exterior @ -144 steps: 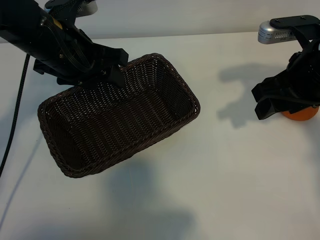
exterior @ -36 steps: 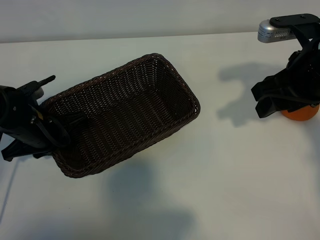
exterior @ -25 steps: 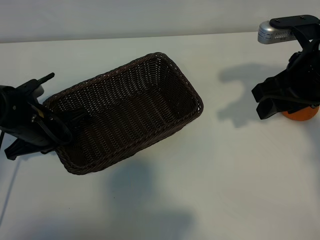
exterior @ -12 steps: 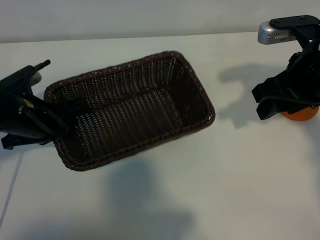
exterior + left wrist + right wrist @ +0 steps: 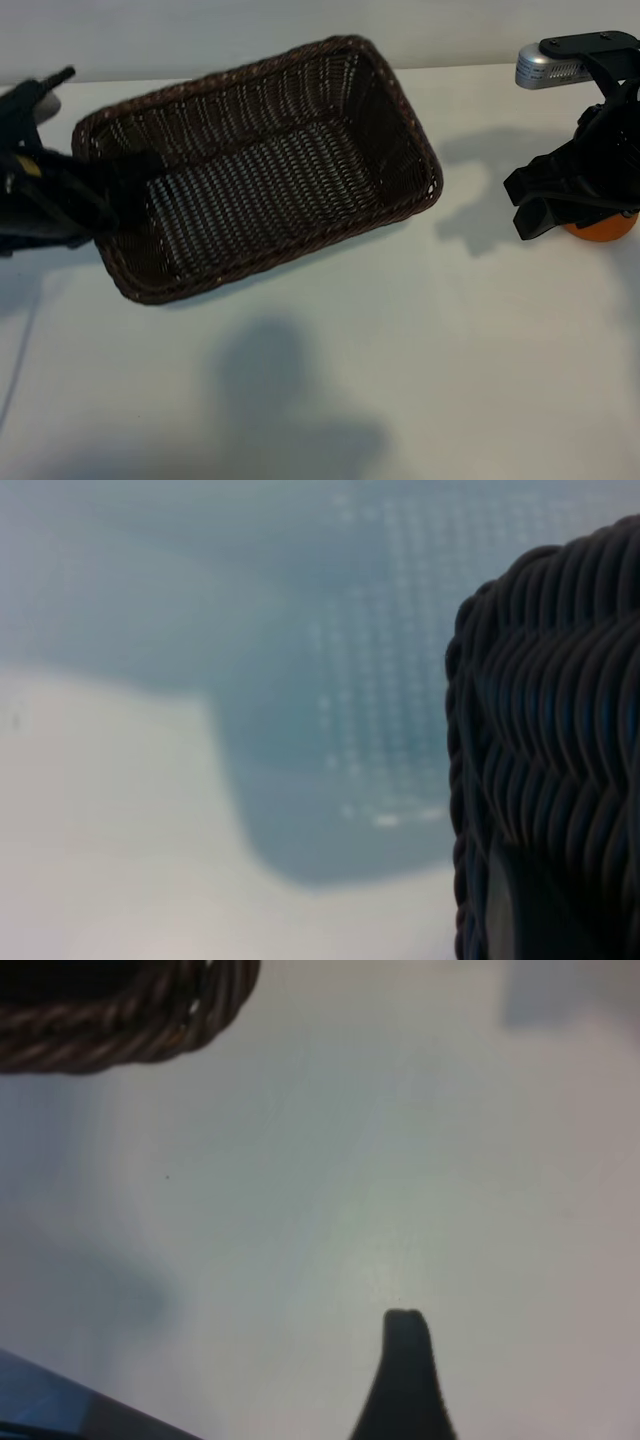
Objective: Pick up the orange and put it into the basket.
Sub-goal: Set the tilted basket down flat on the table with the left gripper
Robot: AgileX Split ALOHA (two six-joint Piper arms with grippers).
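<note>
On white table (image 5: 400,340), orange (image 5: 603,228) rests well apart from lifted basket

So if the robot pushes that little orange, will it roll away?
Probably, a bit. The orange looks round and sits on a smooth white table, so a nudge could set it rolling. Most of it is hidden behind the right hand, so any flat or bumpy spot cannot be seen. It is small, so likely light.

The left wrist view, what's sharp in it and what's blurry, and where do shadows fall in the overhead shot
Left wrist view: the basket weave fills one side, sharp and very close; the table behind is hazy. Exterior view: a dark shadow lies on the table below the basket; another lies beside the right gripper.
</note>
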